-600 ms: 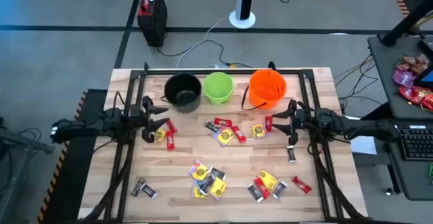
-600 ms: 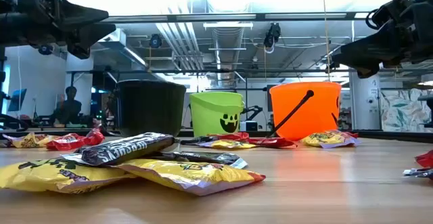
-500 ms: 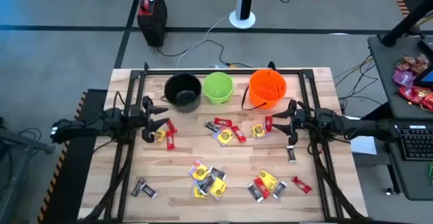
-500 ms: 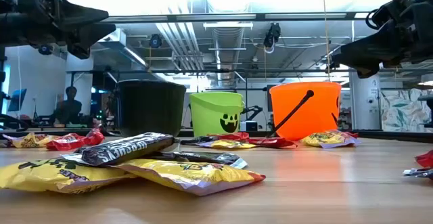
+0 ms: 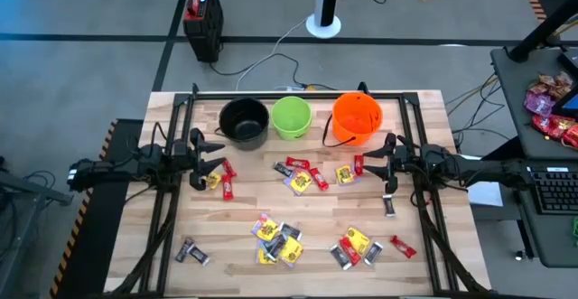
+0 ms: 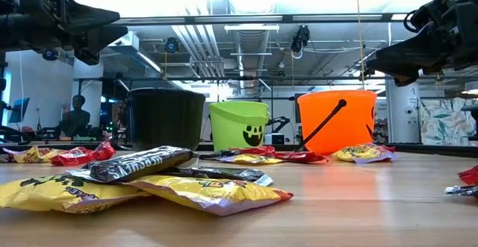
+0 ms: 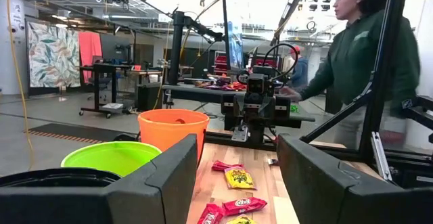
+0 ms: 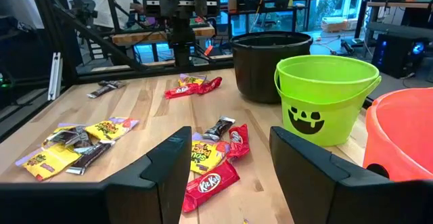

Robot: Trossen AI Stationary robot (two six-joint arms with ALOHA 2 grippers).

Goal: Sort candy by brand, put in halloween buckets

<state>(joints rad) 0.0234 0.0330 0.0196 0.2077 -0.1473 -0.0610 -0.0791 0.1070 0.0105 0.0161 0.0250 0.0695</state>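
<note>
Both grippers hover released and empty, the left gripper (image 5: pixel 215 163) right over the red bar (image 5: pixel 228 189) and yellow packet (image 5: pixel 213 182) lying near the black bucket (image 5: pixel 245 121), so the left arm's nearer.

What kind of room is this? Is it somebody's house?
Probably not a house: it looks like a robot lab or workshop. Ceiling pipes run bare, desks hold equipment, and cables trail across the floor.

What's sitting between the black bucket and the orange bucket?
The lime green bucket with a jack-o'-lantern face stands between the black bucket and the orange bucket. The high view shows all three in a row, and the low view shows the face.
</note>
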